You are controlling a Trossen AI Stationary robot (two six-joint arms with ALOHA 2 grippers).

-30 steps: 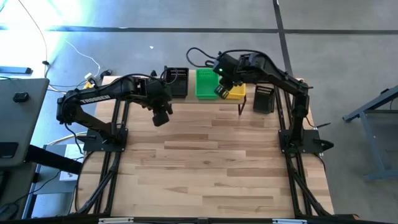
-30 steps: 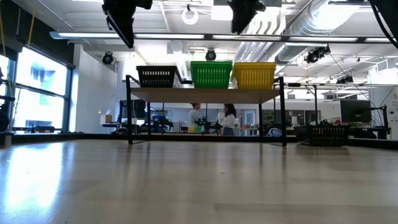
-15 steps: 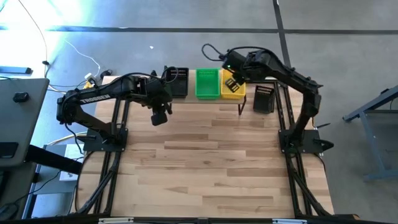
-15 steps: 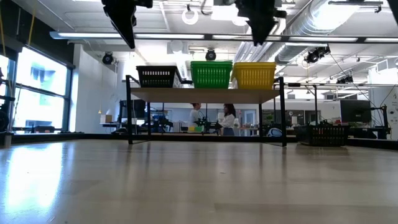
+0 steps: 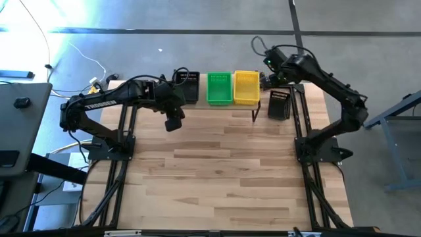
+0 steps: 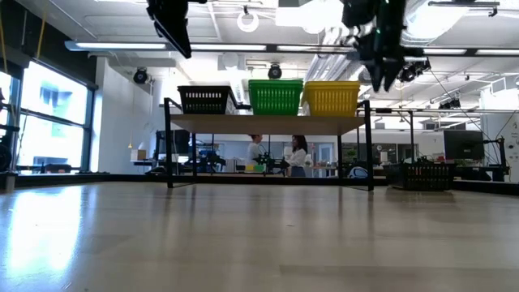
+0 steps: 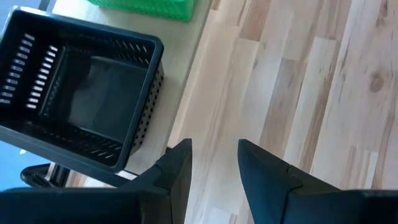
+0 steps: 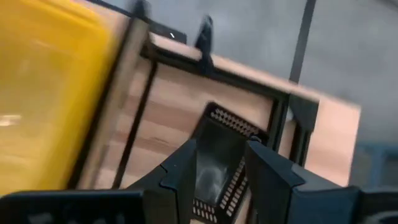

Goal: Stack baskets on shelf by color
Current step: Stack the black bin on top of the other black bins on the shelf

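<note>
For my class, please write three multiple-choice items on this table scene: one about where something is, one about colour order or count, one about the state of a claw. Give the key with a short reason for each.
1. Where is the lone black basket that is off the shelf?
A. On the tabletop beyond the shelf's yellow end
B. On top of the green stack
C. In the left claw

2. In the high view, what is the colour order on the shelf from left to right?
A. Yellow, black, green
B. Black, green, yellow
C. Green, yellow, black

3. What state is the right claw in?
A. Shut on a yellow basket
B. Shut on nothing
C. Open and empty

Key: 1 A, it sits on the wood past the shelf leg. 2 B, black stack, green stack, yellow stack. 3 C, its fingers stand apart with only the basket below showing between them.
</note>
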